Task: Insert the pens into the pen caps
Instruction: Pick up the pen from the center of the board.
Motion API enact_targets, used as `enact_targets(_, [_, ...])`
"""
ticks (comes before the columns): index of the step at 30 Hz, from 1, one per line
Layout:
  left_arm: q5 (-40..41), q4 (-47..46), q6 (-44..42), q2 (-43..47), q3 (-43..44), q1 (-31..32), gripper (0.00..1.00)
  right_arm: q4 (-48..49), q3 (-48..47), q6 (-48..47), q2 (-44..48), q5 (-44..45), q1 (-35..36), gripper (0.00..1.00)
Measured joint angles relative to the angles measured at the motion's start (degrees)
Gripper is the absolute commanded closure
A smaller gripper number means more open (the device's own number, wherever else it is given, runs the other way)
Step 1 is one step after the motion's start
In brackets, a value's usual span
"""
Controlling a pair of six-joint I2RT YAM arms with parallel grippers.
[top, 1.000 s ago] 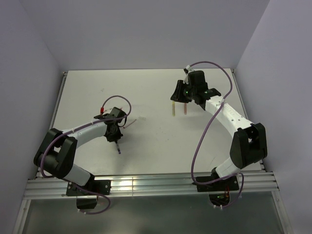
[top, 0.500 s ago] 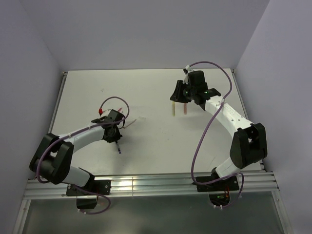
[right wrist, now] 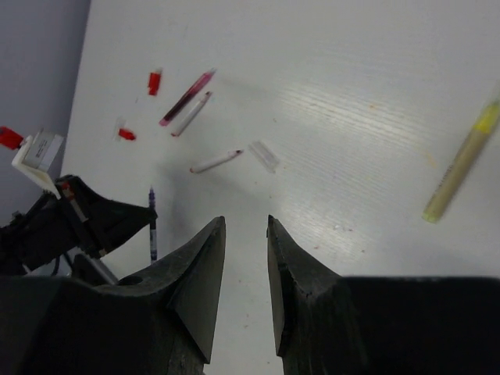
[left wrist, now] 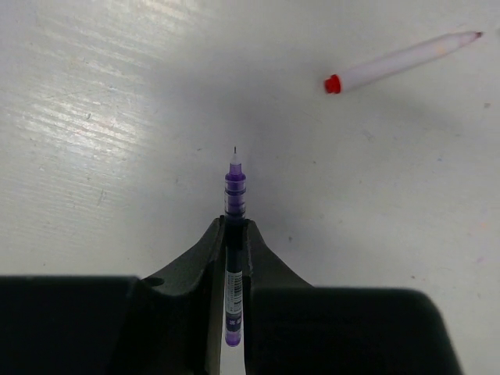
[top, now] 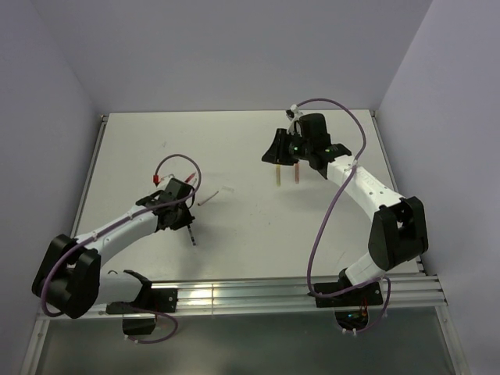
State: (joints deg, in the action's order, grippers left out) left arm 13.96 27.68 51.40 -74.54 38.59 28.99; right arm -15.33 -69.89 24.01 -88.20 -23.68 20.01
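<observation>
We see the left end effector [left wrist: 235, 226] clamped on a purple pen [left wrist: 235, 183] at lower centre; the right end effector [right wrist: 245, 226] hangs open over the bench [right wrist: 351, 94]

Left arm [top: 117, 225], right arm [top: 361, 181]: white links, black joints. Purple cable [top: 318, 234] looped along each; red plug [top: 156, 179]. Left gripper [left wrist: 235, 228], right gripper [right wrist: 246, 226]: black, wedge-shaped.
</observation>
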Motion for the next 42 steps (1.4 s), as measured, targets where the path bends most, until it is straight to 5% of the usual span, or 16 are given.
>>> enact_targets(15, [-2.6,-4.9,0.5,8.0,4.9,0.1,1.0,10.4,1.9,2.2,-0.3,-13.2,10.1,0.57])
enact_targets(26, [-4.1,-8.5,1.9,8.7,10.1,0.1,1.0,15.3,3.0,2.8,-3.4,-13.8,15.6,0.46])
enact_targets(42, [-7.1,-12.3,3.9,7.3,13.2,0.7,1.0,16.7,2.7,3.7,-8.1,-11.6,19.4,0.45])
